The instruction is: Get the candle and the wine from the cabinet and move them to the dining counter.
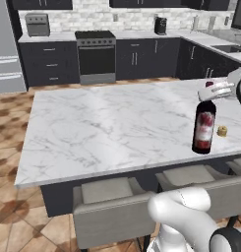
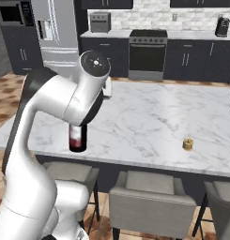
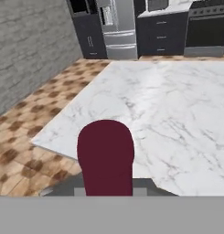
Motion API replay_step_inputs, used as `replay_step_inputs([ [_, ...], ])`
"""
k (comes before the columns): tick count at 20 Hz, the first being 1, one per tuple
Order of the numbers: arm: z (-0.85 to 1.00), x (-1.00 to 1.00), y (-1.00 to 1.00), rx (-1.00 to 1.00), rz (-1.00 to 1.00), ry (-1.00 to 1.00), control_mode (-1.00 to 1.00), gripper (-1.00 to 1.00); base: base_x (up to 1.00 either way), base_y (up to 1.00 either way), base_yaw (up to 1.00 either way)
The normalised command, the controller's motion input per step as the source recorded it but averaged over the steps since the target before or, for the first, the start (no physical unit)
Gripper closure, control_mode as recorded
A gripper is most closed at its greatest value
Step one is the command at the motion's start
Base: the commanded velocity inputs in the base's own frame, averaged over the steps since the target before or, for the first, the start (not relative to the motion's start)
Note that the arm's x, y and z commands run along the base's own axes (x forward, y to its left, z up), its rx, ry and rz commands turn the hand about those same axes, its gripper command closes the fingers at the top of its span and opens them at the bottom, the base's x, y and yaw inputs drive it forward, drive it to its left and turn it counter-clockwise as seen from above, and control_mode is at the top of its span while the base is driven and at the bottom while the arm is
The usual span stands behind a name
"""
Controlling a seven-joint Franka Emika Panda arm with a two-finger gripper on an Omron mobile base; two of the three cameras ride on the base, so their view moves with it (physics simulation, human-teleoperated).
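Observation:
The wine (image 1: 204,127) is a dark bottle with a reddish label, held upright in the air. My gripper (image 1: 213,90) is shut on its red-capped neck from the side. In the hand view the red cap (image 3: 105,155) looms close at the bottom centre. In the right base view my arm hides most of the wine (image 2: 77,139); just its lower body shows. The candle (image 1: 222,131), a small tan cylinder, stands on the marble, and appears in the right base view as the candle (image 2: 187,144).
Grey stools (image 1: 109,211) line the counter's near side. At the back are a stove (image 1: 96,56), black base cabinets, a toaster (image 1: 37,24), and a steel fridge (image 2: 57,33). Black upper wall cabinets (image 1: 41,4) show their lower edges.

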Motion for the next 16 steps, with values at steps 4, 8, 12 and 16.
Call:
replay_step_inputs([
  [4, -0.50, 1.00, -0.16, 0.00, 0.27, 0.11, -1.00, 1.00, 0.00, 0.00, 0.00],
  [8, -0.45, 0.90, -0.15, 0.00, 0.28, 0.03, -1.00, 1.00, 0.00, 0.00, 0.00],
  [12, -0.31, 0.65, -0.07, 0.00, 0.26, 0.00, -1.00, 1.00, 0.00, 0.00, 0.00],
  [16, -0.20, 0.61, -0.11, 0.00, 0.26, 0.00, -1.00, 1.00, 0.00, 0.00, 0.00],
])
